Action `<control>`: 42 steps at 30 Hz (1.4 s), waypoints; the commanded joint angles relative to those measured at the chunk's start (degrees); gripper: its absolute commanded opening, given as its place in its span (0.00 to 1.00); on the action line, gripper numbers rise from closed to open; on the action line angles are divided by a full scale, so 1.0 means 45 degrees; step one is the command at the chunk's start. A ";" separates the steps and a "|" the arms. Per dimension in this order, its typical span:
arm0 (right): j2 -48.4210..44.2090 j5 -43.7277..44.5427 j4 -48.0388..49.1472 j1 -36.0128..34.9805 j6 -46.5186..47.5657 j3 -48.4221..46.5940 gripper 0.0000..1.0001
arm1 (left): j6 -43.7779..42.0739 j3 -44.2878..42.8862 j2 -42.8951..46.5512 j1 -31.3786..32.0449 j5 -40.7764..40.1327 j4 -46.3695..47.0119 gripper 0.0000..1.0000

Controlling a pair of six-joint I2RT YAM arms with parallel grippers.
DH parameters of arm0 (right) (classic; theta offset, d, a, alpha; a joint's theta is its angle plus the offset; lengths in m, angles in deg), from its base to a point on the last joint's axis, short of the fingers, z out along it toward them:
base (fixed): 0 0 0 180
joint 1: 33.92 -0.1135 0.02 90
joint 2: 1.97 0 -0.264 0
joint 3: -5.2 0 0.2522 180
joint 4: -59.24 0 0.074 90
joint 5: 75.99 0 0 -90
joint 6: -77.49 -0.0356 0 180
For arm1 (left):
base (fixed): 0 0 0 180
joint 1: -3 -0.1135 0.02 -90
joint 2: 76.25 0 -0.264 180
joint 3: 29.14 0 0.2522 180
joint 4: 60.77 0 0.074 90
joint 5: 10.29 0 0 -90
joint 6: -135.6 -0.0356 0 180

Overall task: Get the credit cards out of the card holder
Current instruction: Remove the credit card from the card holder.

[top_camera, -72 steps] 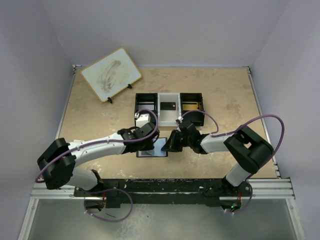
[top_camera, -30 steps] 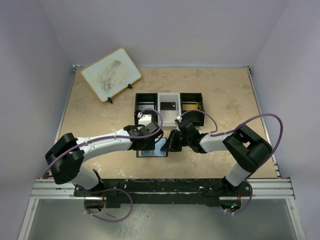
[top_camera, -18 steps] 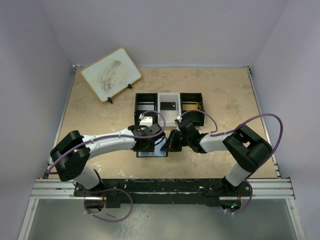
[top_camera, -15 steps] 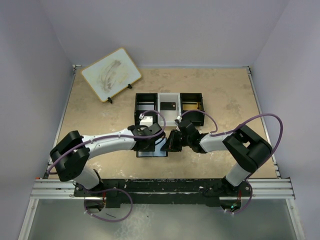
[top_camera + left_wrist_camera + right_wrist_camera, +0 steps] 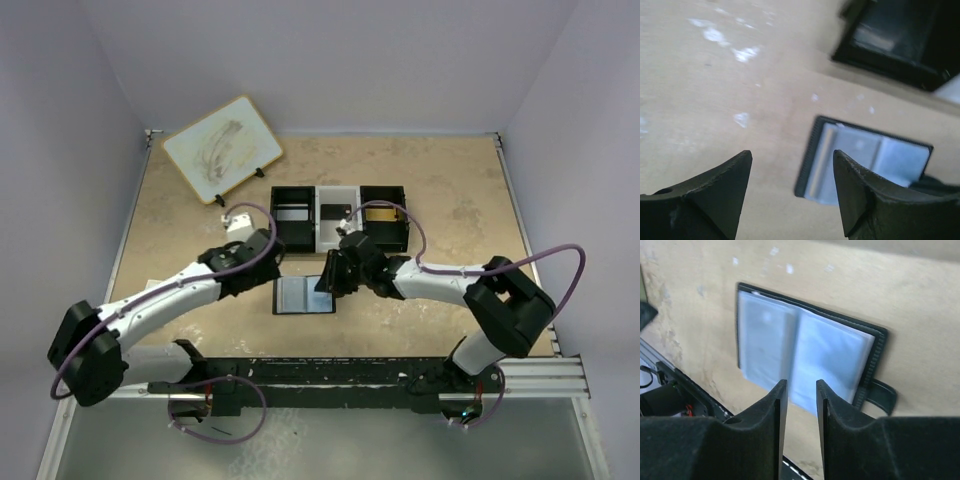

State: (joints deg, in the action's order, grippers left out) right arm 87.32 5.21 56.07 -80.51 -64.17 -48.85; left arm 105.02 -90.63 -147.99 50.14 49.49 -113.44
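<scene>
The card holder lies open and flat on the table, black-edged with pale blue-grey sleeves facing up and its strap tab sticking out. No card is clearly visible in the sleeves. One dark credit card lies in the tray's white middle compartment. My left gripper is open, off the holder's left edge and empty. It hovers left of the holder in the top view. My right gripper hangs over the holder's right half, jaws slightly apart with nothing between them.
A black-and-white three-compartment tray stands just behind the holder, with a golden thing in its right section. A small whiteboard on a stand sits at the back left. Purple cables loop from both arms.
My left gripper has pulled back to the left off the holder and opened wider. The right gripper's jaws have parted and it has stayed over the holder's right edge. The holder now lies open and uncovered.
</scene>
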 commanded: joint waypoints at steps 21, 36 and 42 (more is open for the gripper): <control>0.4359 0.4438 -0.6804 -0.2692 0.0503 -0.7604 0.72 | -0.2355 0.0231 0.5998 -0.4459 -0.1194 -0.1751 0.70; 0.5813 0.5131 -0.8345 -0.3029 0.0279 -0.8939 0.73 | -0.2462 0.0467 0.6023 -0.4459 -0.1078 -0.1380 0.70; 0.6150 0.5613 -0.8953 -0.3173 0.0118 -0.9355 0.73 | -0.2462 0.0488 0.5970 -0.4455 -0.1059 -0.1331 0.70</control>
State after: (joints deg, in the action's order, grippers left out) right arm 112.52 27.27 20.23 -94.04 -62.07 -89.20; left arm 95.40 -88.31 -121.31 30.38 45.71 -121.31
